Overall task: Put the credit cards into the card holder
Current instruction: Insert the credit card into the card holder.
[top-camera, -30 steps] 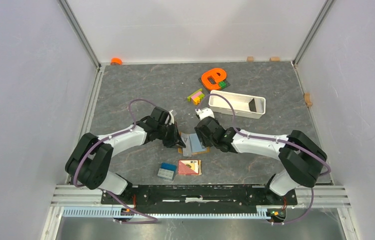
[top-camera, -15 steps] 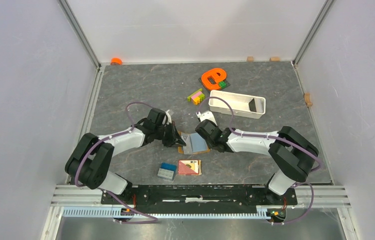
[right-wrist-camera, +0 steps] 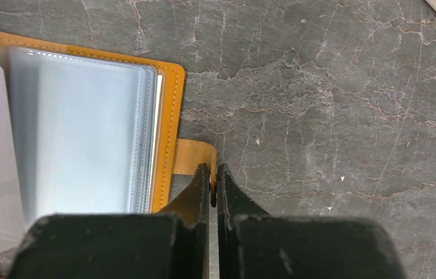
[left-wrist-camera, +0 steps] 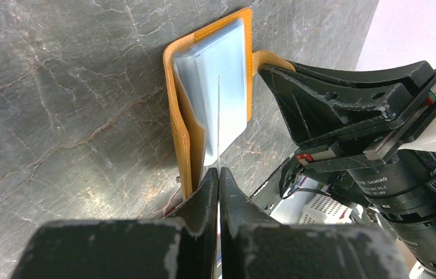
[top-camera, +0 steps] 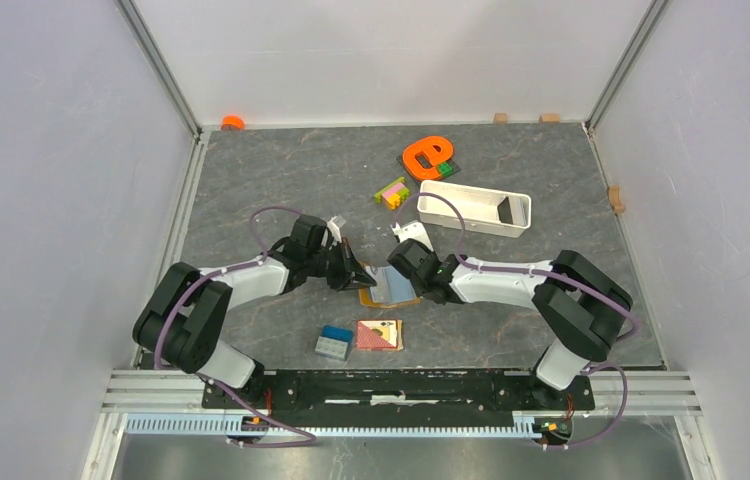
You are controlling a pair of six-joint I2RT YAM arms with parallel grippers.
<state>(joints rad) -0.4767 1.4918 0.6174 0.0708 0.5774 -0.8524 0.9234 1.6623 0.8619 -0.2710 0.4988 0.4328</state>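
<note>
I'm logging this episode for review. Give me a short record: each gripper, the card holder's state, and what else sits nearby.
left gripper: shut on a card, seen edge-on, aimed at the sleeves
right gripper: shut on the clasp tab
card holder: open on the table, clear sleeves showing
nearby: red-and-tan tile and blue-and-grey block nearer the robot; white tray farther back
</note>
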